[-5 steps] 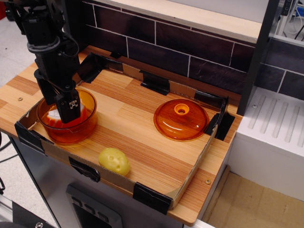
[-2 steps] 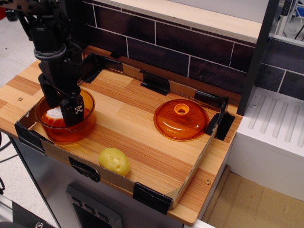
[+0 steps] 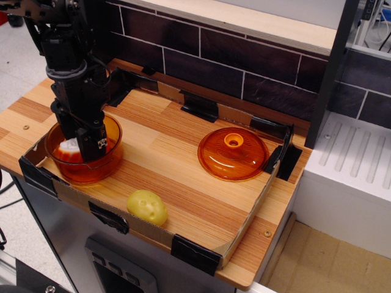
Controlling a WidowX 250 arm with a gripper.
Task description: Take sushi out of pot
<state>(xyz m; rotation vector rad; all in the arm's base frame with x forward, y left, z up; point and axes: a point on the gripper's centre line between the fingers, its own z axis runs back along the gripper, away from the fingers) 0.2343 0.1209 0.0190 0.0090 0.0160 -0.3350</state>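
Note:
The translucent orange pot [image 3: 91,171] stands at the left end of the cardboard-walled tray. The sushi [image 3: 66,150], orange-red with a white side, lies inside it against the left wall. My black gripper [image 3: 80,146] reaches down into the pot from above. Its fingers [image 3: 93,141] stand on either side of the sushi's right part. The arm hides the fingertips, so I cannot see whether they press on the sushi.
A domed orange lid with a knob [image 3: 233,152] lies at the tray's right. A yellow lumpy toy [image 3: 146,207] sits near the front wall. Low cardboard walls [image 3: 244,223] with black tape ring the wooden board. A dark brick wall [image 3: 220,55] stands behind.
The gripper has shifted a little to the right and down inside the pot. The pot has slid slightly left and back. The sushi shows a little less.

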